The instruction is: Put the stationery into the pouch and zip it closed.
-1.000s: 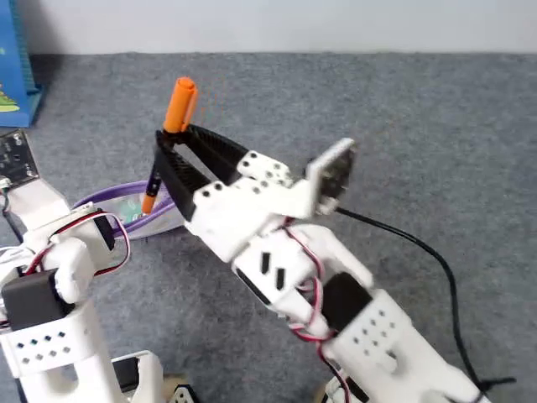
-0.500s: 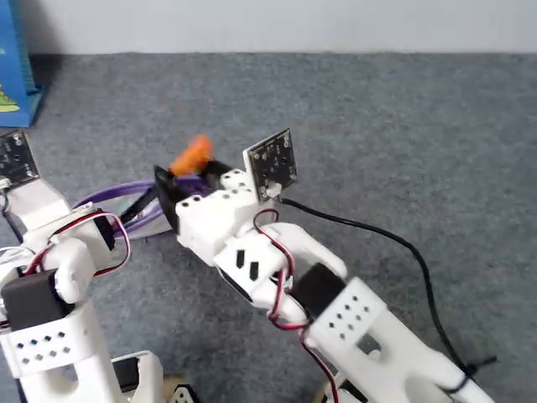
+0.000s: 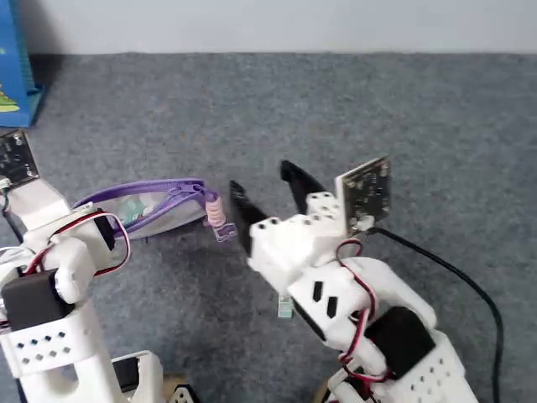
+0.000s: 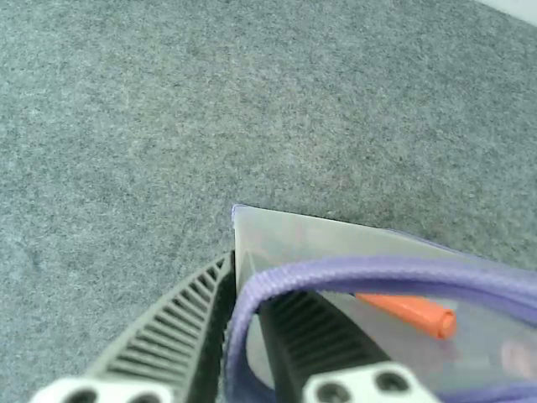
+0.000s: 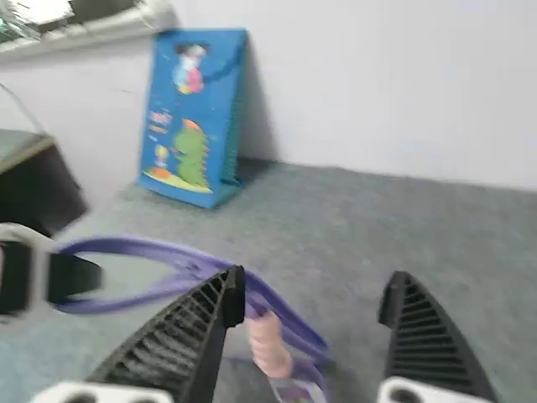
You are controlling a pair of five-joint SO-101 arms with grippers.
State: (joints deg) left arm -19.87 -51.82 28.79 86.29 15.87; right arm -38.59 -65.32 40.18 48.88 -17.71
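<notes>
The clear pouch with a purple zip rim (image 3: 151, 204) lies on the grey carpet at the left, its mouth gaping. An orange marker (image 4: 409, 310) lies inside it. My left gripper (image 4: 244, 280) is shut on the pouch's purple rim (image 4: 361, 273), one finger inside and one outside. My right gripper (image 3: 258, 176) hangs open with nothing in it just right of the pouch's open end, beside the pink zip pull (image 3: 216, 215). In the right wrist view the pink zip pull (image 5: 267, 351) and purple rim (image 5: 168, 252) lie between and beyond that gripper's (image 5: 317, 281) spread fingers.
A blue printed bag (image 5: 196, 117) stands against the wall at the far left, its corner (image 3: 13, 75) visible from above. The left arm's base (image 3: 50, 336) fills the front left. Grey carpet (image 3: 403, 117) stretches to the right and back.
The right gripper carried the orange marker down into the pouch, let go of it, and drew back to the right, open. The left arm kept its hold on the pouch.
</notes>
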